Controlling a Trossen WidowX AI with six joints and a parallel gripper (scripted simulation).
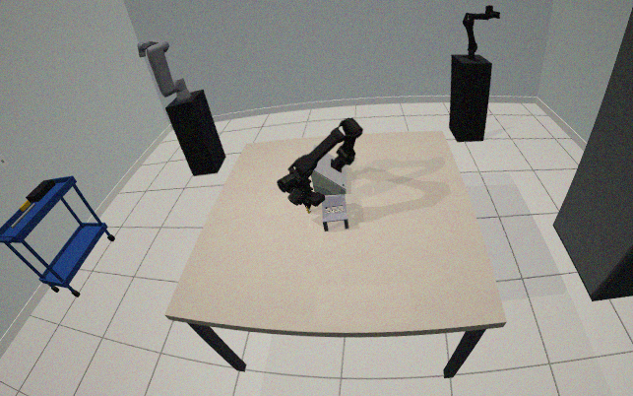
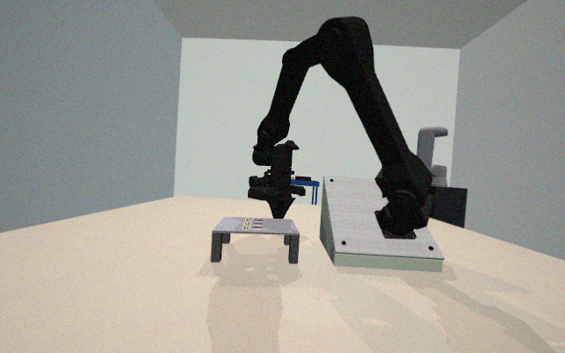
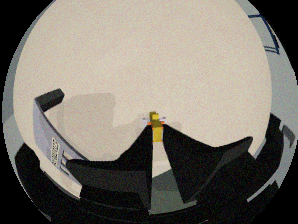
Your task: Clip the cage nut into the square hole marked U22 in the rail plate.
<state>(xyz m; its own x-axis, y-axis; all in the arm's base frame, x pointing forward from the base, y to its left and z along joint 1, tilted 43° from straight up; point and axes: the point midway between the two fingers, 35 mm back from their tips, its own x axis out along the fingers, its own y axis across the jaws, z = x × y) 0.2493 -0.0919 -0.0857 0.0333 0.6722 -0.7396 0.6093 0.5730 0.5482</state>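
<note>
One arm [image 1: 326, 148] [image 2: 346, 57], bent at its elbow, points its gripper [image 1: 308, 207] [image 2: 278, 218] [image 3: 156, 128] downward beside the rail plate [image 1: 335, 202] [image 2: 271, 226] [image 3: 46, 131]. Fingers closed on the yellow cage nut [image 3: 157, 132], off the plate; the wrist view shows its wings, the exterior view does not.

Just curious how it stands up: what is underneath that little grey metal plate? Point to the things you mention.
Dark blocky legs [image 1: 346, 224] [image 2: 293, 250] and pale wooden tabletop [image 1: 334, 276] [image 2: 144, 298]; the plate's underside is hidden.
</note>
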